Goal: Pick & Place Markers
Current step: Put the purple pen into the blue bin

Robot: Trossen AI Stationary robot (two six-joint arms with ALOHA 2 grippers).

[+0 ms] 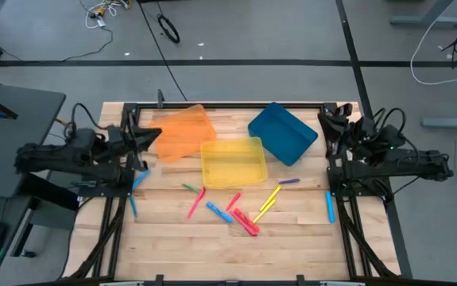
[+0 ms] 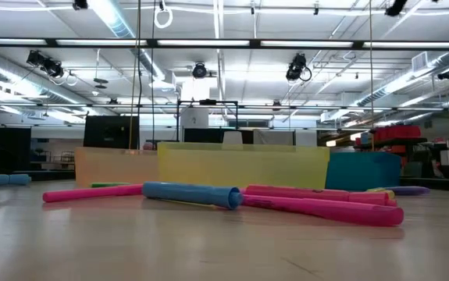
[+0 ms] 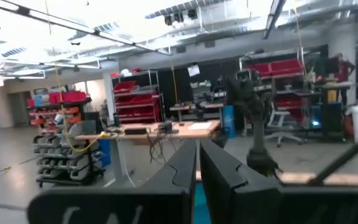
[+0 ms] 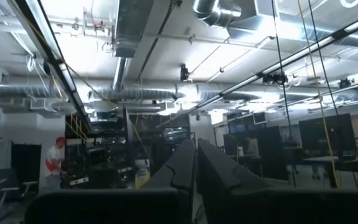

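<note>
Three trays sit in a row across the upper middle of the high view: an orange tray (image 1: 183, 132) at the left, a yellow tray (image 1: 234, 162) in the centre and slightly lower, and a blue tray (image 1: 283, 132) at the right, tilted on a diagonal. The orange and yellow trays overlap at one corner, and all three look bare inside. The markers (image 1: 240, 212) lie loose on the wooden table (image 1: 292, 238) below the trays, in the lower middle of the frame: a red one (image 1: 195, 202) and a short green one (image 1: 189, 188) under the yellow tray's left corner, a blue one (image 1: 218, 212) beside them, two red ones touching side by side (image 1: 245, 222), two yellow ones (image 1: 269, 199) slanting up to the right, and a purple one (image 1: 289, 181) just right of the yellow tray. Another blue marker (image 1: 330, 206) lies alone near the right edge, and more blue ones (image 1: 137, 183) lie at the left edge. The left gripper (image 3: 197, 163) is folded back at the left side of the table, fingers pressed together around nothing. The right gripper (image 4: 195, 160) is moving high above the table at the right side, likewise closed and empty.
</note>
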